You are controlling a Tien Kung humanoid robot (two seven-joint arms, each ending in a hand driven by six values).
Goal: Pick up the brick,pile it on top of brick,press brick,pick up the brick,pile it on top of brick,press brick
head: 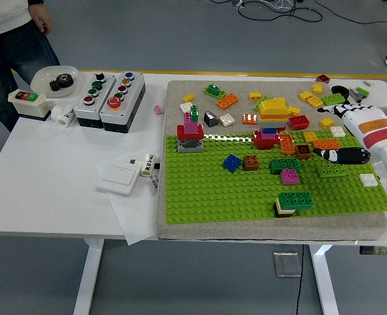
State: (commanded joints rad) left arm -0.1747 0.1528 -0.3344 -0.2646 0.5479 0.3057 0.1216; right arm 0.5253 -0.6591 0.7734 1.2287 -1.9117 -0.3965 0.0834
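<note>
Now, right hand (351, 147) at baseplate's (246, 197) right edge, fingers extended, apparently holding nothing — view poor there. Light green brick (332, 170) lies just beside its fingertips; dark green brick on white brick (294, 202) sits near front edge. My plan: come straight down over studs, pinch long sides, lift without tilt. Count: one tall multicolour stack (272, 121), one red-pink stack (190, 131), two button boxes (108, 98). Left hand unseen.

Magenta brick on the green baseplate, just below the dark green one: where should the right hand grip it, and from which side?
Grip the magenta brick across its two free side faces, left and right, coming down from above. It sits flat and studs-up on the green baseplate; the dark green brick crowds its far side. The right hand is already close on the right.
</note>
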